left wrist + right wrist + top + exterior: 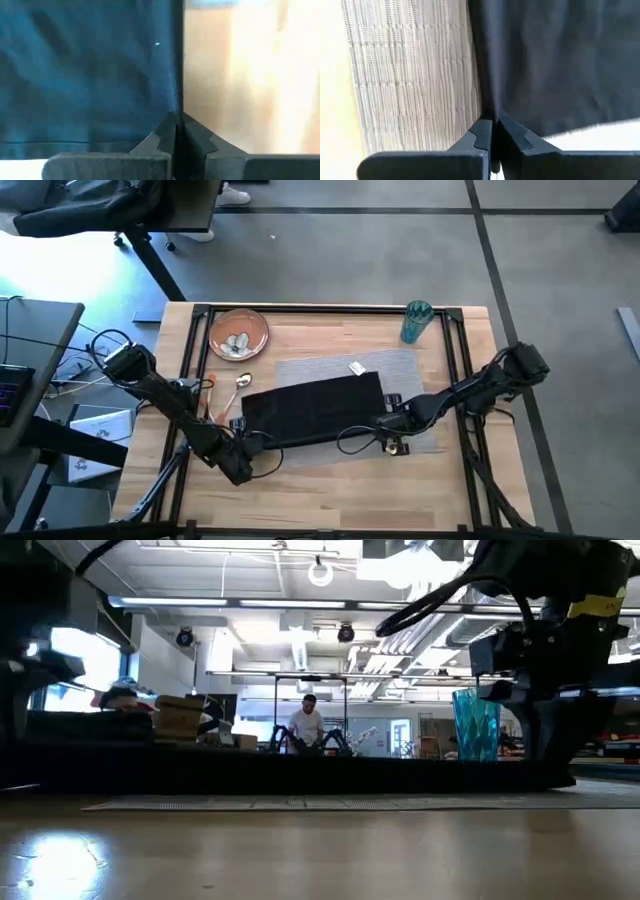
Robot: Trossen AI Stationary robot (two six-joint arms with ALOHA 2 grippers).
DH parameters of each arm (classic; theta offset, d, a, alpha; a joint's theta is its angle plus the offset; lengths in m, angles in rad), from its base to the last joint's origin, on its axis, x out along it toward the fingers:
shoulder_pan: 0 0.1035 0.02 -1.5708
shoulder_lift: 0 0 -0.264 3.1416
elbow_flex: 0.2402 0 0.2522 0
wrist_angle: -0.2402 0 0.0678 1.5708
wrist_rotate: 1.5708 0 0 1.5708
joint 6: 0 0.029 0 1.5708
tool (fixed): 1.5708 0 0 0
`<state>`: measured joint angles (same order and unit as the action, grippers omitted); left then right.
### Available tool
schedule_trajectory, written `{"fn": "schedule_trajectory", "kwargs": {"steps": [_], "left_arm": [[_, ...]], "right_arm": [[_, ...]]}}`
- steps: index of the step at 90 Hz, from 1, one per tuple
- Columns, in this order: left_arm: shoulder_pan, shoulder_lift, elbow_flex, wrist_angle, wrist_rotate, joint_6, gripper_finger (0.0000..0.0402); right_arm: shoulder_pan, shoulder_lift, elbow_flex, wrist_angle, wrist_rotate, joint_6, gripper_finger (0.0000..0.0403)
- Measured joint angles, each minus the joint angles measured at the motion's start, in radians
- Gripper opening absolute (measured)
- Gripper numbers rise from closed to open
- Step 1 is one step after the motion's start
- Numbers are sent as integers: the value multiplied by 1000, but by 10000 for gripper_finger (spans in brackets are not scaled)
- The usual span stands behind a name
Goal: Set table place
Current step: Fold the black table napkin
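Over the grey placemat (400, 370) at mid-worktop (330, 485), left gripper (243, 442) and right gripper (388, 423) pinch the black napkin (315, 410) by its two near corners; keeping it taut and level should land it flat.

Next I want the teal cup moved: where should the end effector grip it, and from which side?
Grip the teal cup around its side wall, about mid-height. It stands upright at the table's far right corner, clear of the placemat, so a level approach from the near side with the right end effector looks best.
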<state>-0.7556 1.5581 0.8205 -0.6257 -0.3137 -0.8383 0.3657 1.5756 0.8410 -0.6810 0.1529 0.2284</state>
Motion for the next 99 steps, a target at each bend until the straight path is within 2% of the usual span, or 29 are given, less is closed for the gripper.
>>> {"fn": "schedule_trajectory", "kwargs": {"steps": [15,36,50,63,82,99], "left_arm": [[-34,-4,75,-34,2,-26,0],[-123,0,80,8,12,-185,0],[-149,-13,87,-6,-19,-276,0],[-137,-46,120,-89,-32,-268,0],[-106,-97,121,-248,-138,-284,0],[-61,-113,45,-272,-138,-283,0]], "right_arm": [[75,-23,96,-151,0,70,0],[218,-24,92,-77,-2,222,0],[245,-24,92,-91,85,284,0],[172,-37,129,-121,93,216,0],[-8,-58,129,-159,46,143,0],[-157,-58,129,-151,30,54,0]]}}
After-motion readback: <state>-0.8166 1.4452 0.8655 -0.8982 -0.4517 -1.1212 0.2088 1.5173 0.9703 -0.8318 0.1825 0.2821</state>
